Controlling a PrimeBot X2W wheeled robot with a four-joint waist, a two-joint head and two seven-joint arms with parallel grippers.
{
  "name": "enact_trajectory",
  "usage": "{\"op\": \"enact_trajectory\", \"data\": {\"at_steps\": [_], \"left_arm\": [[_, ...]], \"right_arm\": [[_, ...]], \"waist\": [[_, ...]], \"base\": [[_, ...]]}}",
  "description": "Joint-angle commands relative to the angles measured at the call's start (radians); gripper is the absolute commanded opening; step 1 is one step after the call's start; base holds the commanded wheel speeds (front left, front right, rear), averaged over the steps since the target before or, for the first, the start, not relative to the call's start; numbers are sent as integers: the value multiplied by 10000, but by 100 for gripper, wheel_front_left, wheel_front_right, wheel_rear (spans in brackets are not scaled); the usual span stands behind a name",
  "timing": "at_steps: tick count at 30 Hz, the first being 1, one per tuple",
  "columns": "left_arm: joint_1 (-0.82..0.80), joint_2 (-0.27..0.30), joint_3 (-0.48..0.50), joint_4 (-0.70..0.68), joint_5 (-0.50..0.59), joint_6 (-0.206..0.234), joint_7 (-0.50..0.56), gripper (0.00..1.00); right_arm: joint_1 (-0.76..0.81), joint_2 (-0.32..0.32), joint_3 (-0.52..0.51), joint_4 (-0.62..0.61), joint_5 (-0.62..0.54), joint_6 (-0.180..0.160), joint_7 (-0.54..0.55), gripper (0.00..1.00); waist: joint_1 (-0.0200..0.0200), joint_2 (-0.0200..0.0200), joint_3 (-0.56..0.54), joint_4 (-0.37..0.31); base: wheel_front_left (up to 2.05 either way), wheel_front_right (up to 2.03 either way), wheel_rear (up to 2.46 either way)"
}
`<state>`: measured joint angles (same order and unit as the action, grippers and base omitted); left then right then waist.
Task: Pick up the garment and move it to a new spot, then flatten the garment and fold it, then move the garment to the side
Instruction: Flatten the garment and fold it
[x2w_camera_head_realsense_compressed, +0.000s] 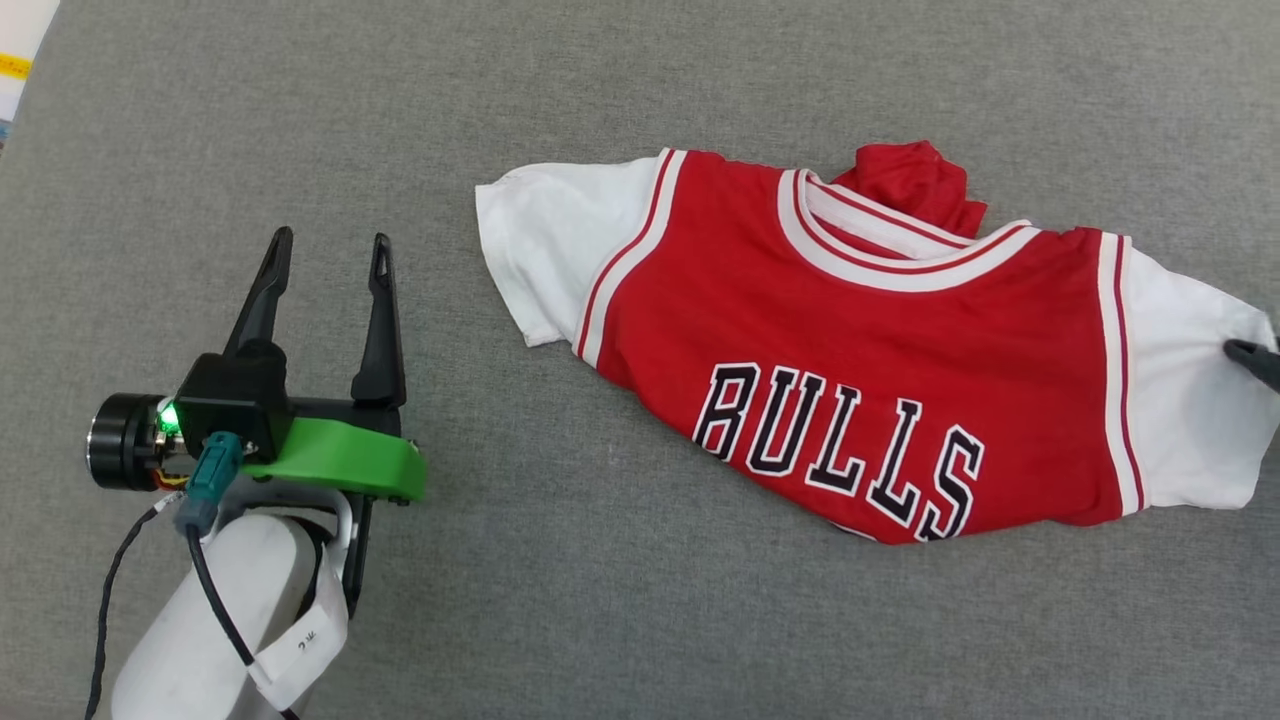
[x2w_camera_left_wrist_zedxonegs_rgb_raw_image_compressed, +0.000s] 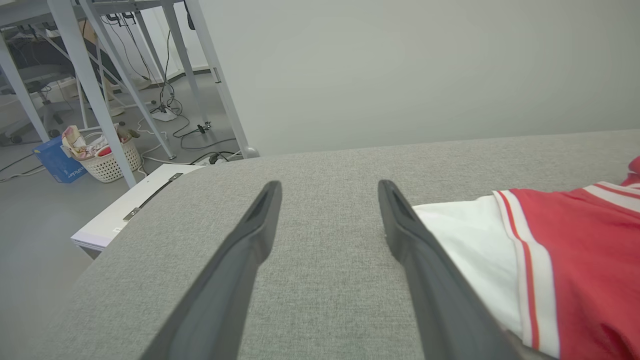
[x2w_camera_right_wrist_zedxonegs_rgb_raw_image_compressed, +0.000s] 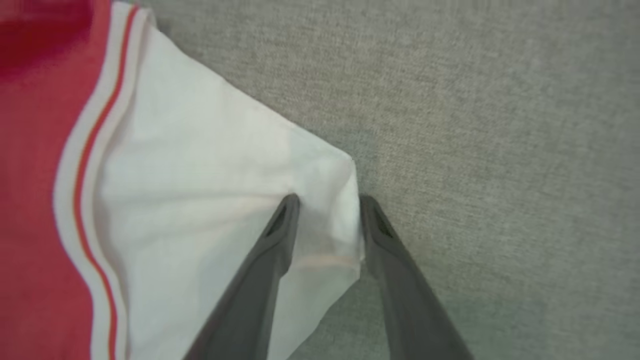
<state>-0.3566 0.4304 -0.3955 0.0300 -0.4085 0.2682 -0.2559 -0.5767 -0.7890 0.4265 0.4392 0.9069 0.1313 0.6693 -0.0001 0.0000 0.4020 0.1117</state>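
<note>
Left claw (x2w_camera_head_realsense_compressed: 332, 238) hangs wide open, empty, near the surface's (x2w_camera_head_realsense_compressed: 600, 620) left edge. Right claw (x2w_camera_right_wrist_zedxonegs_rgb_raw_image_compressed: 328, 198), half-closed, straddles the garment's (x2w_camera_head_realsense_compressed: 850, 330) sleeve (x2w_camera_right_wrist_zedxonegs_rgb_raw_image_compressed: 200, 175), seemingly without grip yet; every step remains.

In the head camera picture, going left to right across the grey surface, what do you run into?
Left gripper → the garment: white sleeve, red chest with BULLS lettering, other white sleeve → tip of the right gripper at the edge.
</note>
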Motion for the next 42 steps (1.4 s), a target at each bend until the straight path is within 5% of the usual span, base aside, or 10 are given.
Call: {"op": "enact_trajectory", "data": {"at_steps": [1, 10, 16, 19, 31, 42], "left_arm": [[112, 11, 136, -9, 127, -177, -58, 100], [-826, 747, 476, 185, 7, -1481, 124, 100], [-3039, 1728, 86, 970, -437, -3230, 2150, 100], [-3746, 1837, -255, 1399, -876, -3669, 3223, 100], [-6063, 2060, -3042, 2756, -3539, -3984, 8708, 100], [-7383, 1761, -4768, 4627, -4536, -3987, 10524, 100]], "right_arm": [[189, 368, 274, 102, 136, -6, -266, 0], [-13, -515, 155, -1057, 314, -6, -2292, 0], [596, -1242, 62, -2521, 373, -6, -3202, 0], [806, -1288, -63, -2816, 316, -6, -3321, 0], [1156, -1131, -657, -3230, -29, -6, -3177, 0], [764, -674, -612, -3447, -298, -6, -2880, 0]], "waist": [[1, 0, -111, -130], [1, 0, -658, -639], [1, 0, -689, -1197], [1, 0, -600, -1350], [1, 0, -123, -1690], [1, 0, 499, -2037]], "base": [[0, 0, 0], [0, 0, 0], [0, 0, 0], [0, 0, 0], [0, 0, 0], [0, 0, 0]]}}
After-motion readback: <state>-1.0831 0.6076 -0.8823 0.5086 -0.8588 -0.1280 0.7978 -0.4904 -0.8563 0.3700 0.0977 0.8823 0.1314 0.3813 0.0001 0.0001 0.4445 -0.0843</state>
